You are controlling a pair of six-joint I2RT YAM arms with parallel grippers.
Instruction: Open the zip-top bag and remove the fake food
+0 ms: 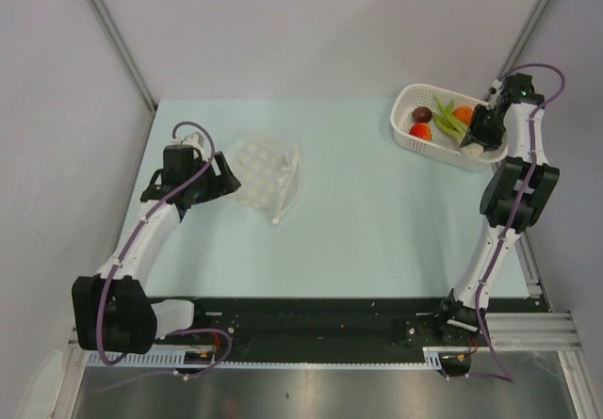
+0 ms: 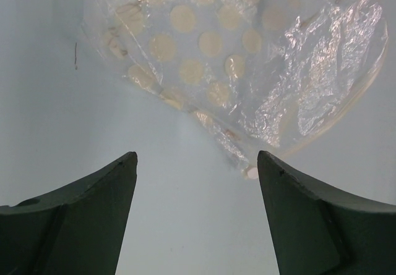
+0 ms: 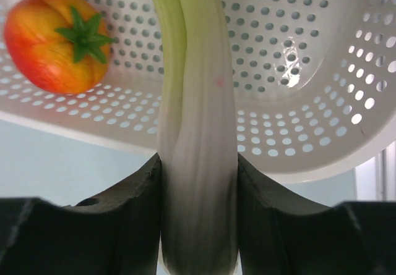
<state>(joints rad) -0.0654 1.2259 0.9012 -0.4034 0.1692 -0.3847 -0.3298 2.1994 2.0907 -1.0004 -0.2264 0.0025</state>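
Note:
The zip-top bag (image 1: 268, 176) lies flat and crinkled on the table left of centre, with pale round dots on it and no food visible inside. It fills the top of the left wrist view (image 2: 247, 59). My left gripper (image 1: 228, 176) is open and empty just left of the bag, jaws wide apart (image 2: 197, 160). My right gripper (image 1: 474, 139) is shut on a long green stalk (image 3: 198, 102) at its pale end, over the white basket's near right rim (image 1: 400, 122). A red tomato (image 3: 59, 40), a purple lump (image 1: 422, 114) and an orange ball (image 1: 463, 114) lie in the basket.
The white perforated basket (image 3: 297, 71) stands at the back right, close to the right wall. A small white tab (image 2: 252, 173) of the bag lies near my left gripper's right finger. Black rails run along the table's near edge.

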